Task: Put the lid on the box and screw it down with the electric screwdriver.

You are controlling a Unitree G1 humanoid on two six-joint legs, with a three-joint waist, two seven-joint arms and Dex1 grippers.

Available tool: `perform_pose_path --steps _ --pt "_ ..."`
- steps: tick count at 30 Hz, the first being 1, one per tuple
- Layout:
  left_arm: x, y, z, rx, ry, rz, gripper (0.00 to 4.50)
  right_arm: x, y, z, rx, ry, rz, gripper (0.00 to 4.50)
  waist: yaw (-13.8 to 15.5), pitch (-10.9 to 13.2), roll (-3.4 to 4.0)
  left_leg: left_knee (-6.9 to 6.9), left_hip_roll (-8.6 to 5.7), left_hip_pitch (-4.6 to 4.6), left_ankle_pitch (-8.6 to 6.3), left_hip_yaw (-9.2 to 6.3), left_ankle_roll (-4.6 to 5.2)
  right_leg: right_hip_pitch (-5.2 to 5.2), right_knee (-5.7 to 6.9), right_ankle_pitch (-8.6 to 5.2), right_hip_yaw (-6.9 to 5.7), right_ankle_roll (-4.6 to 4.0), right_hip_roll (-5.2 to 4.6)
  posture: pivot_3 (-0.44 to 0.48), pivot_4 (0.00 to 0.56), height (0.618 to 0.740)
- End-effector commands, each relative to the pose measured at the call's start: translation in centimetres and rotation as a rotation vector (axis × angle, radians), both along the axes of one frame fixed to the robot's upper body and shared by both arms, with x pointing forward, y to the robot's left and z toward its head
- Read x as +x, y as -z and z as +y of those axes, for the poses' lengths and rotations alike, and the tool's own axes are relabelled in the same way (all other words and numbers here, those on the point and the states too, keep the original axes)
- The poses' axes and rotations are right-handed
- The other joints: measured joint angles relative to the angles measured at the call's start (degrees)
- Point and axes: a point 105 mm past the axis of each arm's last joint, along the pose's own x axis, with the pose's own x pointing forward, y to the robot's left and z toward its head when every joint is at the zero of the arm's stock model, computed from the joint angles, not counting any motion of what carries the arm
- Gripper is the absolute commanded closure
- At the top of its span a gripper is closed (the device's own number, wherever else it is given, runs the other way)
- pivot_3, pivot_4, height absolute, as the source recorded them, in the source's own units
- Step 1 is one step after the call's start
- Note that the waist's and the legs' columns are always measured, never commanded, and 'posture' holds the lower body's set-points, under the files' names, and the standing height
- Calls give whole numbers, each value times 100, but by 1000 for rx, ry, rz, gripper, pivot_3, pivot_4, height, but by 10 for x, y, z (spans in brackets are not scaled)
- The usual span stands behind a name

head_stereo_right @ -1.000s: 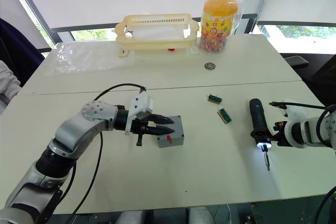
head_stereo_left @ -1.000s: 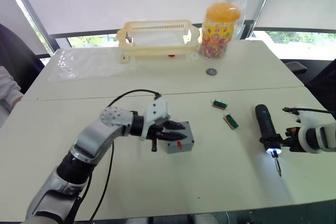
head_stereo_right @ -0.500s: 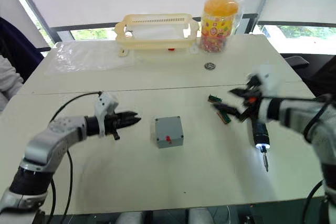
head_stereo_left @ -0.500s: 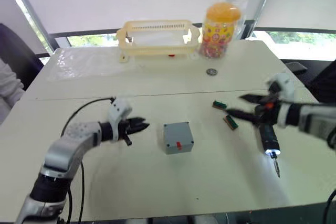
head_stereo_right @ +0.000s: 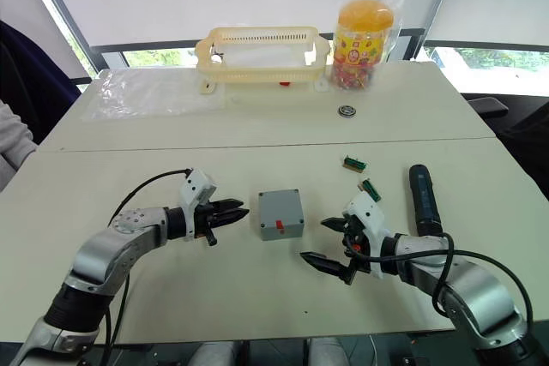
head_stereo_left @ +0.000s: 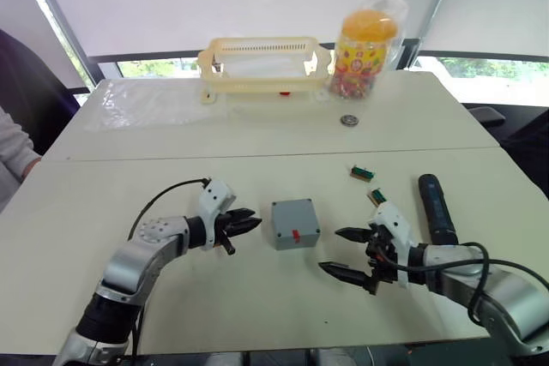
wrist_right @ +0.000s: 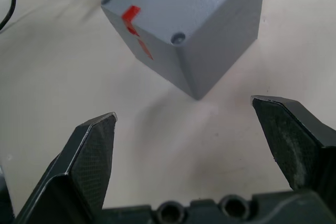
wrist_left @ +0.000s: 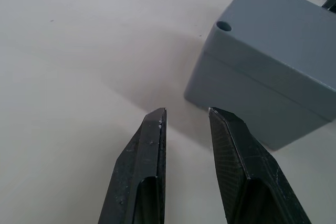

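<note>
The grey box (head_stereo_left: 295,223) stands mid-table with a red mark on its front. The lid (wrist_left: 283,40) lies flat on top of it, a seam showing below the corner hole. My left gripper (head_stereo_left: 251,220) points at the box from its left, a short way off, open by a narrow gap and empty. My right gripper (head_stereo_left: 328,249) is on the box's right, toward the table's front, open wide with nothing between its fingers (wrist_right: 89,150). The electric screwdriver (head_stereo_left: 436,207) lies on the table farther right, its tip hidden behind my right arm.
Two small green bit strips (head_stereo_left: 360,173) (head_stereo_left: 376,197) lie between the box and the screwdriver. At the back stand a yellow basket (head_stereo_left: 264,62), an orange-lidded jar (head_stereo_left: 363,40) and a small metal disc (head_stereo_left: 348,120). A plastic sheet (head_stereo_left: 146,100) lies back left; a person's sleeve (head_stereo_left: 10,152) shows far left.
My left gripper drew back left from the box, then came nearer again. My right gripper left the screwdriver and swung in beside the box, open wide.
</note>
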Motion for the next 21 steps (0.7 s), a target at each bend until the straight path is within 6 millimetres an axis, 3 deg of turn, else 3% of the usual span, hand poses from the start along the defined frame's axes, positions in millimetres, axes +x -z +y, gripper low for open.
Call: perform_pose_path --steps 1,7,21 --pt "7 -2 -3 27 21 -48 3255 5 1 9 5 -22 -38 12 -22 0 0 0 0 1 0 -1 0 0 2 0 0 0 0 0 150 740" --pt "18 -1 -12 29 59 -61 3255 -9 7 36 71 -116 36 12 -68 0 0 1 0 -1 0 -6 0 0 3 0 -3 1 1 0 150 740" --pt "54 -2 -43 84 168 -129 3255 -21 6 68 148 -174 95 12 -71 -1 -1 3 -2 -1 0 -7 0 0 7 1 -4 2 2 0 150 740"
